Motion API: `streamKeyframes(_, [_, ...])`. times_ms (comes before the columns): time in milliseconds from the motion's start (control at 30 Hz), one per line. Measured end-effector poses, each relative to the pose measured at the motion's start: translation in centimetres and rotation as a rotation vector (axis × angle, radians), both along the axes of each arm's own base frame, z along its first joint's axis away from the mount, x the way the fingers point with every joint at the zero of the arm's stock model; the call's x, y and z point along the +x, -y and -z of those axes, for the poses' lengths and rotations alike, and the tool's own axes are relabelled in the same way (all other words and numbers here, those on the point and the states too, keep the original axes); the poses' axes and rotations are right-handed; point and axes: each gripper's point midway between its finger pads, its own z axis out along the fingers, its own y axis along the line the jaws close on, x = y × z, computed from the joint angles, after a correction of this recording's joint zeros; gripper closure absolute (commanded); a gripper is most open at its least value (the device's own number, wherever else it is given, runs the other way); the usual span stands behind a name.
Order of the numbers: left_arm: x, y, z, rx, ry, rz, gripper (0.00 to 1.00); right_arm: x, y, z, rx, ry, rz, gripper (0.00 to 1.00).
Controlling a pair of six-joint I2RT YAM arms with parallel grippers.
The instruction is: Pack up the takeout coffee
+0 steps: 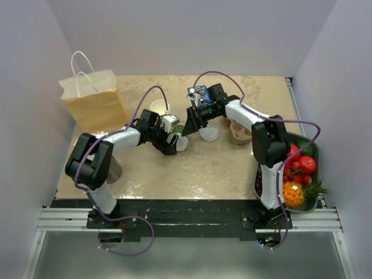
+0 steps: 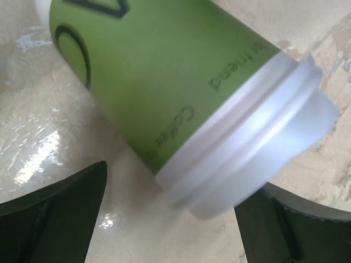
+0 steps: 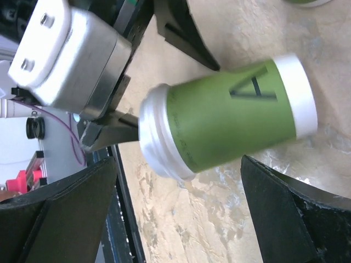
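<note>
The takeout coffee (image 2: 164,82) lies on its side on the glossy, mottled beige bench (image 2: 33,137). It is a matte olive-green paper cylinder with a ridged white plastic lid (image 2: 263,126). It sits between the left hand's (image 2: 181,181) spread fingers, lid nearest the palm. The right hand (image 3: 178,161) is open too and stops just short of it.

Takeout coffee (image 3: 225,123): small paper cup, olive-green body, dark lettering, pale band at base end, white plastic lid (image 2: 258,142) fitted. Pose: on side. Position: lid end between spread jaws of left gripper (image 2: 170,189); body just ahead of spread jaws of right gripper (image 3: 178,161), crosswise to them.
</note>
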Motion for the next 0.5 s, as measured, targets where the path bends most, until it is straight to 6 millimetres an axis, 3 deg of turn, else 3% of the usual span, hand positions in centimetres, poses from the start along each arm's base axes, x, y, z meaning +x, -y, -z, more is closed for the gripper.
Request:
streamKeyframes(233, [0.9,-0.7,-0.7,-0.022,0.028,0.007,0.04,0.5,-0.4,-1.9,0.056,0.023,-0.023,0.01])
streamKeyframes(500, [-0.2,0.9,-3.7,-0.14,0.056,0.092,0.06,0.9,0.2,-1.3,0.031,0.052,-0.024,0.02])
